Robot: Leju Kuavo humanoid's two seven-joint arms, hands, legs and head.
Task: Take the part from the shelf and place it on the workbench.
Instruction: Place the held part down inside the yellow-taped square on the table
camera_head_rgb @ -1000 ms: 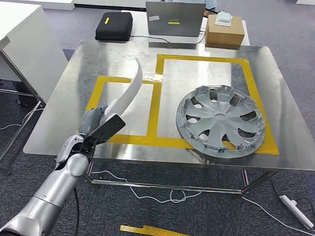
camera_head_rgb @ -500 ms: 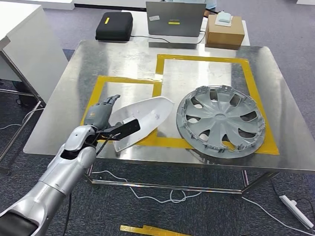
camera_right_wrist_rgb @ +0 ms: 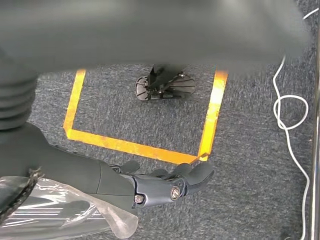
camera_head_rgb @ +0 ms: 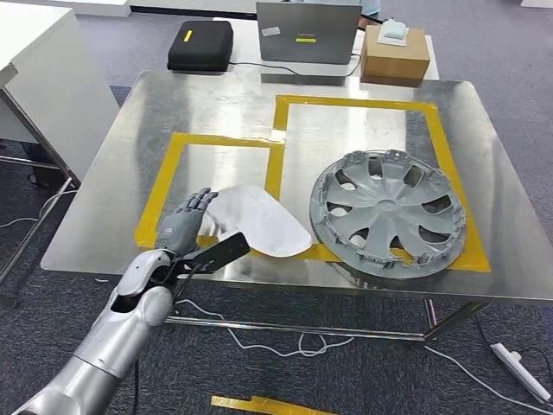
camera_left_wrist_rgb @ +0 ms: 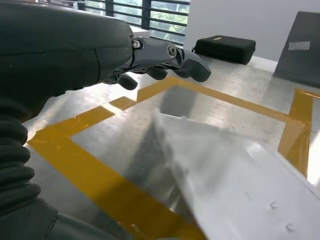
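White part is lying flat on workbench, over the yellow tape lines by the front edge, just beside hubcap. Left hand is hovering at part's edge, fingers spread, holding nothing. Right hand is hanging over carpet, fingers apart, nothing in it. No legible writing.

You had no readable text in these frames. The black case, well beyond the left hand's fingers, carried a yellow label, and the grey laptop lid bore a white sticker and a yellow one, all too small to read.
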